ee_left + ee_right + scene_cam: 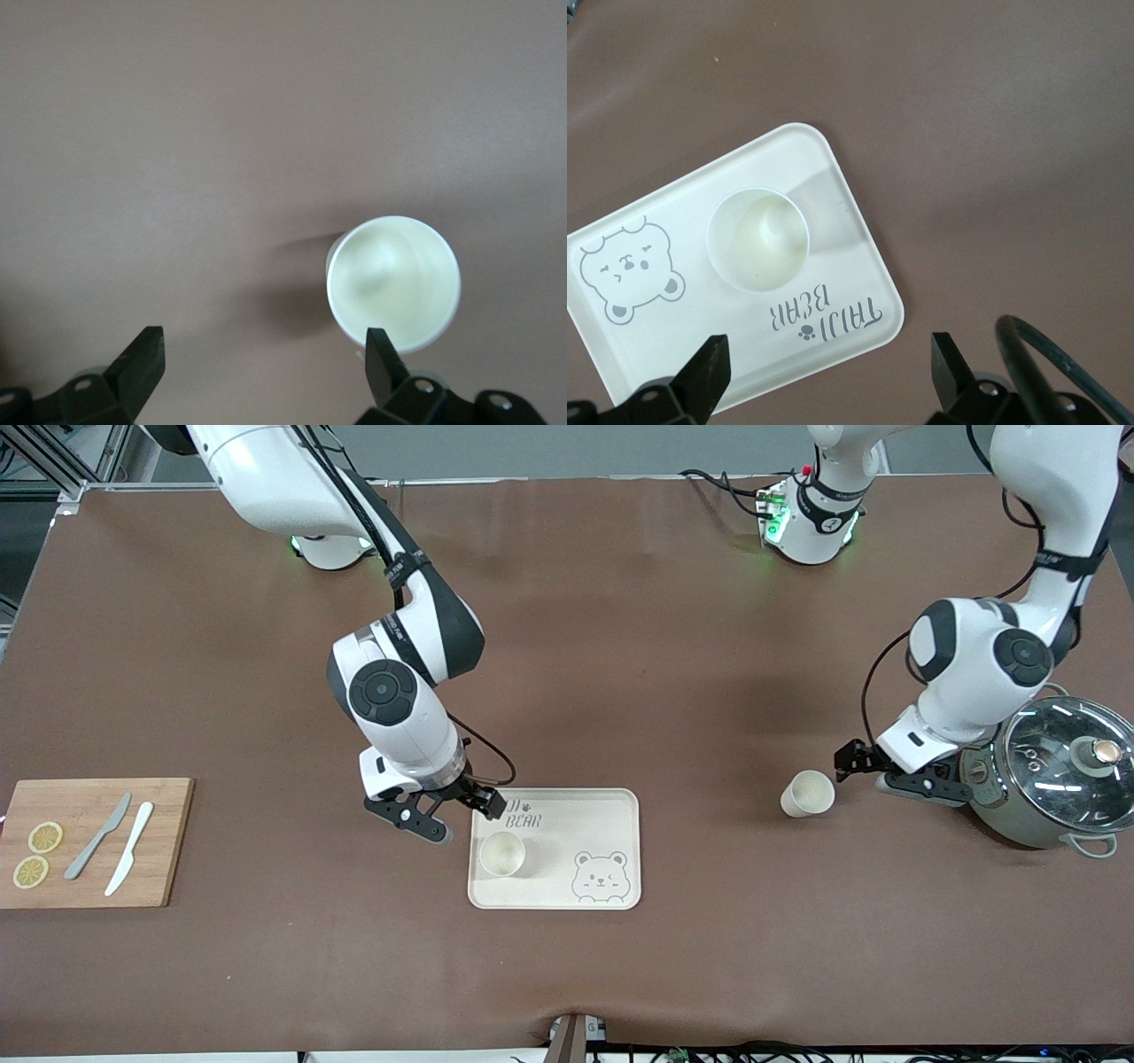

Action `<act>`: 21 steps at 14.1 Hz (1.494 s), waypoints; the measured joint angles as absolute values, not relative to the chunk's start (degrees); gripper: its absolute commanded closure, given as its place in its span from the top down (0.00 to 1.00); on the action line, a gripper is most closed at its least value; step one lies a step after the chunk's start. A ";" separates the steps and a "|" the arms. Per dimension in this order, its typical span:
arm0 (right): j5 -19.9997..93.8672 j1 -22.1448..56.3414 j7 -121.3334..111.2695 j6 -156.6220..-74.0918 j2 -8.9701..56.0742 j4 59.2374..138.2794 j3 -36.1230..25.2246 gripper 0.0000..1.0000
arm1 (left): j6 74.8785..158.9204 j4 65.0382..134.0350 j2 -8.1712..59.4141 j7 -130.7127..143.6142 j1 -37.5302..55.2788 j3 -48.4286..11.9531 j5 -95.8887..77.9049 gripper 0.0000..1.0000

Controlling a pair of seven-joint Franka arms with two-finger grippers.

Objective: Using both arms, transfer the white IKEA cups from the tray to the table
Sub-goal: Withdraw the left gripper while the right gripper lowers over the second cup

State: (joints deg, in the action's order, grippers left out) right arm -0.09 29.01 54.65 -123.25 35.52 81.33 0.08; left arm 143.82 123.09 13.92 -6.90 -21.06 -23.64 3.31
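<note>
- Left gripper [858, 766], jaws wide and empty, is moving well above and to the side of a cup [807, 794] on the table [620, 646], well apart from the tray [611, 815]; pulling away would not tip it.
- Right gripper [443, 812], spread and empty over the tray's edge, could knock the other cup [502, 854] there.

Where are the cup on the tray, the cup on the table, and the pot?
cup on the tray [502, 854]: front view, its open mouth.
cup on the table [808, 794]: front view, its rim and inside.
pot [1067, 753]: front view, its glass lid.
</note>
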 measured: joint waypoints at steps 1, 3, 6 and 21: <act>-0.36 29.00 54.65 -123.25 36.24 80.43 -0.09 1.00 | 140.02 121.27 12.86 -6.32 -21.05 -23.72 3.05 1.00; -0.83 29.00 54.65 -124.07 37.68 79.10 -0.36 1.00 | 132.71 116.00 12.07 -5.85 -21.08 -23.74 0.23 1.00; -1.06 28.99 54.65 -126.32 39.55 78.40 -0.73 1.00 | 123.94 107.12 12.33 -5.45 -21.32 -23.71 -1.95 1.00; -3.24 29.04 54.65 -131.74 45.34 76.47 -1.38 1.00 | 99.53 92.27 7.53 -4.81 -1.35 -4.12 -2.12 1.00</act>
State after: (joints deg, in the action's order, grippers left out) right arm -3.24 29.04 54.65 -131.74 45.34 76.47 -1.38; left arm 99.53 92.27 7.53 -4.81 -1.35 -4.12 -2.12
